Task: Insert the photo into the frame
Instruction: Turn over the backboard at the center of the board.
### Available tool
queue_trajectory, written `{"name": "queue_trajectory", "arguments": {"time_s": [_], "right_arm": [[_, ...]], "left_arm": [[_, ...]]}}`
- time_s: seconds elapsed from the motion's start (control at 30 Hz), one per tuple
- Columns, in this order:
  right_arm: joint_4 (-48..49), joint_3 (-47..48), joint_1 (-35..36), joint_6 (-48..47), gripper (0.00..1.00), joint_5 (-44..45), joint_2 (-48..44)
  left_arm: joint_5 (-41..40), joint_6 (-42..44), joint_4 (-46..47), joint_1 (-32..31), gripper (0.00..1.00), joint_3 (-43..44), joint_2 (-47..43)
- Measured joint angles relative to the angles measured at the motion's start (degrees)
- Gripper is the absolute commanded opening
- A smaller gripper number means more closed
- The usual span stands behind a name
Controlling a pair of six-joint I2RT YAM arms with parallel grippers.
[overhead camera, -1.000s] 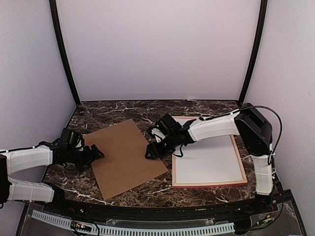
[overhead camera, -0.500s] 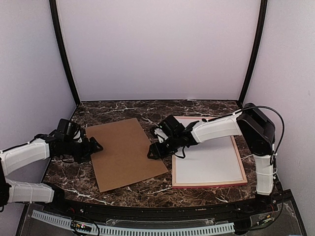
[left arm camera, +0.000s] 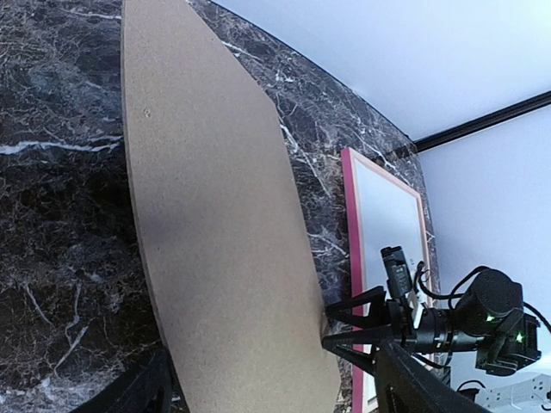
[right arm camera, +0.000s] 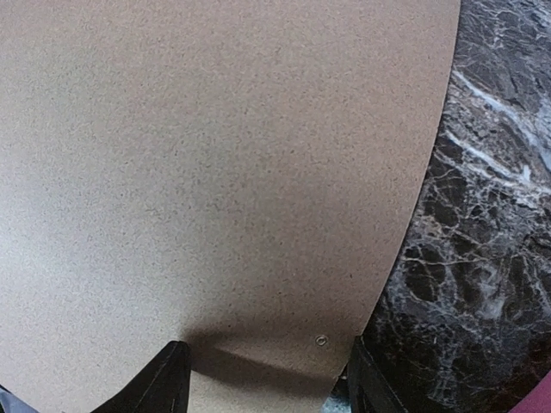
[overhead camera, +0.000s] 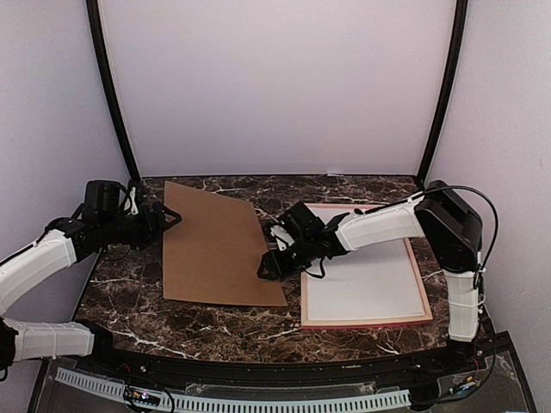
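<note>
The brown cardboard board (overhead camera: 219, 249) stands tilted, with its left edge raised off the table. My left gripper (overhead camera: 170, 218) is open at that raised edge. The board (left arm camera: 215, 215) lies against one finger (left arm camera: 129, 391) only. My right gripper (overhead camera: 269, 265) is open, with the board's low right edge (right arm camera: 215, 155) between its fingers. It also shows in the left wrist view (left arm camera: 344, 327). The pink frame (overhead camera: 362, 323) lies flat on the right, filled by a white sheet (overhead camera: 366, 275). The photo's printed face is not visible, and I cannot tell whether the white sheet is its back.
The dark marble table (overhead camera: 215, 323) shows in front of the board and frame. Black corner posts (overhead camera: 112, 95) and pale walls enclose the back and sides. The right arm (overhead camera: 379, 224) crosses the frame's upper left corner.
My left gripper has risen and moved back, raising the board's left edge from flat to steeply tilted. The right gripper has stayed at the board's right edge.
</note>
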Motion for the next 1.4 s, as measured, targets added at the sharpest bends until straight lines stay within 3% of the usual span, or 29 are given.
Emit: {"name": "queue_trajectory", "arguments": {"time_s": [0.27, 0.4, 0.53, 0.6, 0.73, 1.0, 1.13, 1.4], "right_arm": [[7.21, -2.54, 0.94, 0.39, 0.63, -8.11, 0.59], [11.26, -4.13, 1.66, 0.46, 0.63, -12.07, 0.98], [13.20, -4.83, 1.70, 0.52, 0.63, -13.94, 1.22], [13.75, -5.01, 1.73, 0.57, 0.63, -14.60, 1.33], [13.88, -5.05, 1.73, 0.66, 0.64, -14.93, 1.36], [13.81, -5.05, 1.73, 0.63, 0.67, -15.15, 1.31], [13.40, -5.05, 1.70, 0.61, 0.69, -15.13, 1.01], [6.80, -5.70, 0.52, 0.17, 0.72, -14.34, -2.29]], "left_arm": [[6.25, -1.97, -0.24, -1.22, 0.82, 1.84, 0.09], [7.89, -2.95, -1.77, -1.29, 0.76, 2.27, 0.22], [7.21, -3.15, -6.36, -1.44, 0.61, 5.51, 0.52], [6.25, -2.71, -8.83, -1.55, 0.45, 7.28, 0.74], [4.48, -1.62, -12.59, -1.55, 0.26, 9.57, 1.62], [2.43, 1.42, -18.62, -1.55, 0.05, 13.14, 5.18], [1.64, 3.06, -22.58, -1.55, 0.00, 17.25, 6.38], [-1.27, 9.73, -35.52, -1.60, 0.00, 28.20, 8.81]]}}
